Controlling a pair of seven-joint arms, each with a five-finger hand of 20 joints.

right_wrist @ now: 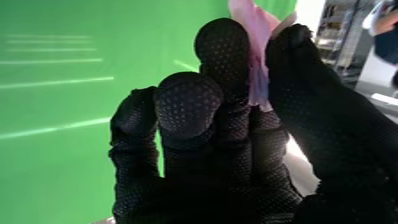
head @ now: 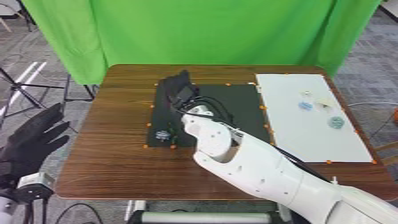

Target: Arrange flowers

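One huge bright green fabric backdrop (head: 195, 35) hangs behind a brown wooden table (head: 102, 155). On the table there's a long white rectangular sheet (head: 306, 142) next to a black rectangular mat (head: 245, 102). The robot's left hand (head: 28, 142), black-gloved, is just off the table's left side, fingers spread. Its right hand (head: 181, 89), same glove, is up over the mat's far left corner, pinching a thin pink translucent piece (right_wrist: 255, 27) between thumb and finger. One bluish-grey round flower (head: 163, 135) sits near the mat's near left corner, fwiw.
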